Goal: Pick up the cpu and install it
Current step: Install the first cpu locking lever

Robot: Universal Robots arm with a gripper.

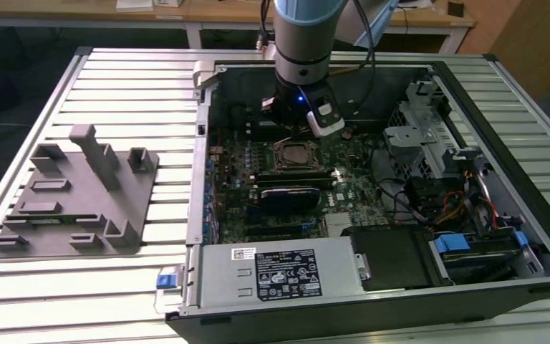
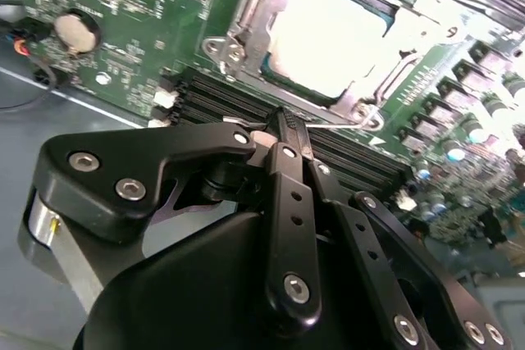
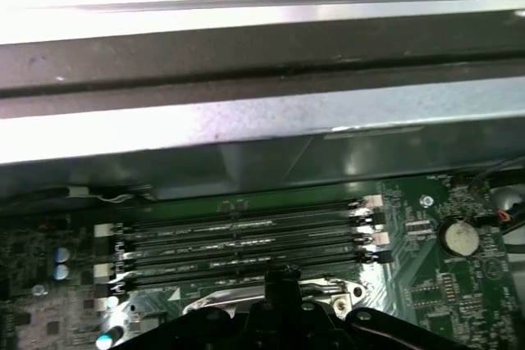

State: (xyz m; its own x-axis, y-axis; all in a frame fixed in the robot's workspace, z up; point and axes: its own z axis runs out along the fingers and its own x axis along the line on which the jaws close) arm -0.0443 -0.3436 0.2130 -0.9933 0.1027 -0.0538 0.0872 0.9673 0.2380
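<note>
The cpu (image 2: 328,43) lies seated in the socket (image 2: 246,47) on the motherboard (image 2: 123,6), its bright lid up, flat and square with no long axis. In the second wrist view the fingers (image 2: 283,133) are closed together on nothing, tips over the memory slots (image 2: 221,104) just beside the socket; the cpu lies straight ahead of them. The exterior view places the gripper (image 1: 321,127) inside the open case (image 1: 504,143), above the socket, with a grey tray (image 1: 46,208) well apart on the counter (image 1: 74,294)
</note>
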